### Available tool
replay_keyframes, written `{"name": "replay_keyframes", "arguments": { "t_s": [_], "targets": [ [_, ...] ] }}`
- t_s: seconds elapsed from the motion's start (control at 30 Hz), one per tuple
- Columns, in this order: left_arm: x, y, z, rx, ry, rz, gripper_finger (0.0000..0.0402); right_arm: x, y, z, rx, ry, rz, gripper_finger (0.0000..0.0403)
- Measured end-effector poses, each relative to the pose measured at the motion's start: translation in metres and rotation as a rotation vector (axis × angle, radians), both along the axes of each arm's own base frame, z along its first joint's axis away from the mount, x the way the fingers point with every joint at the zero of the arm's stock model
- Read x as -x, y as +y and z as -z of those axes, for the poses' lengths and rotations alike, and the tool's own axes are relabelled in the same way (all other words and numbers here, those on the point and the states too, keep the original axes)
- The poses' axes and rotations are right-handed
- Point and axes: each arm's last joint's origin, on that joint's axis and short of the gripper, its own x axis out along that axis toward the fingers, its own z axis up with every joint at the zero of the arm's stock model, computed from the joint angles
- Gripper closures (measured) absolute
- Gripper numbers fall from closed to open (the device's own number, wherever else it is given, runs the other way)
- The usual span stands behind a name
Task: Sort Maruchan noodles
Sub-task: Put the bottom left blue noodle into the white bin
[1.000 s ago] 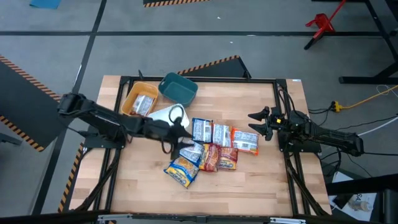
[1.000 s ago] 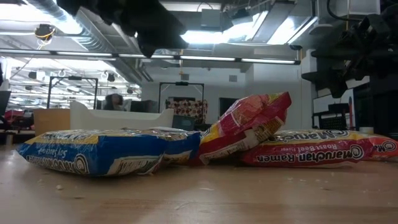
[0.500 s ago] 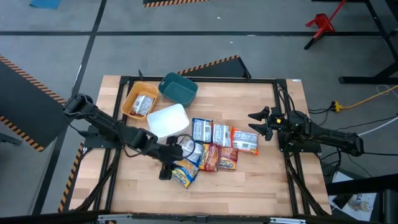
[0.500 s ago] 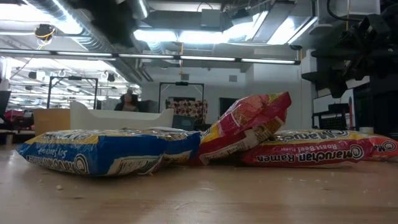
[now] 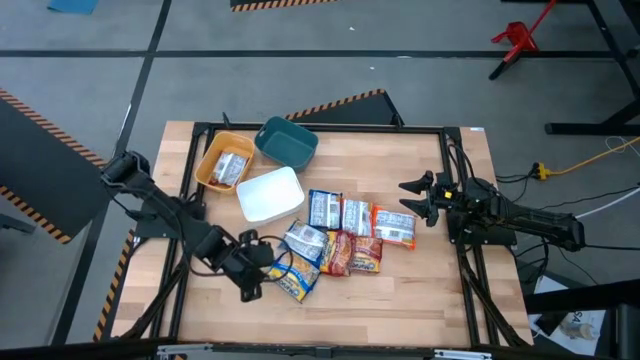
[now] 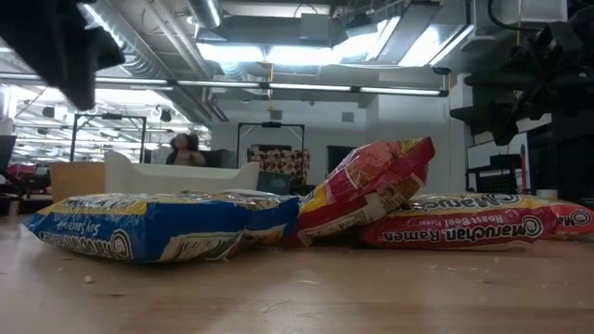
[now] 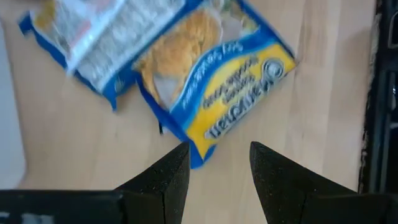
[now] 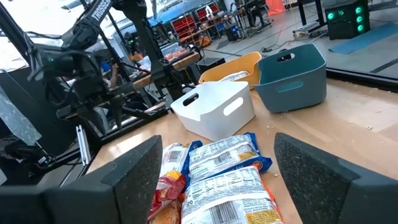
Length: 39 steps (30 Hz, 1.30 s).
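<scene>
The left pincer (image 5: 262, 281) has drawn back beside the blue-yellow packet (image 5: 293, 275).

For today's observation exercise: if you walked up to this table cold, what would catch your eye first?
First, the heap of bright noodle packets mid-table, blue, red and orange overlapping. Next, three bins toward the far-left corner: yellow bin holding one packet, teal bin, and white bin. The left gripper hovers open beside a blue-and-yellow packet; the right gripper waits open at the right.
</scene>
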Motion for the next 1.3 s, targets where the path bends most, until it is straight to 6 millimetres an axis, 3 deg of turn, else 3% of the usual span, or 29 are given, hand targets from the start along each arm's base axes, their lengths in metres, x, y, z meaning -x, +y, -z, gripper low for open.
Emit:
{"name": "replay_keyframes", "arguments": {
  "t_s": [0.5, 0.83, 1.1, 1.3],
  "targets": [
    [0.000, -0.001, 0.019, 0.124, -0.015, 0.012, 0.0235, 0.000, 0.000, 0.000, 0.005, 0.001, 0.003, 0.0107],
    [-0.006, 0.003, 0.015, -0.066, -0.162, -0.006, 0.0224, 0.000, 0.000, 0.000, 0.027, 0.004, 0.000, 0.0107],
    [-0.008, 0.003, 0.013, -0.076, -0.187, -0.023, 0.0225, 0.000, 0.000, 0.000, 0.027, 0.003, -0.001, 0.0107],
    [-0.016, 0.018, 0.015, 0.096, -0.102, -0.132, 0.0211, 0.000, 0.000, 0.000, 0.026, 0.003, -0.001, 0.0107]
  ]
}}
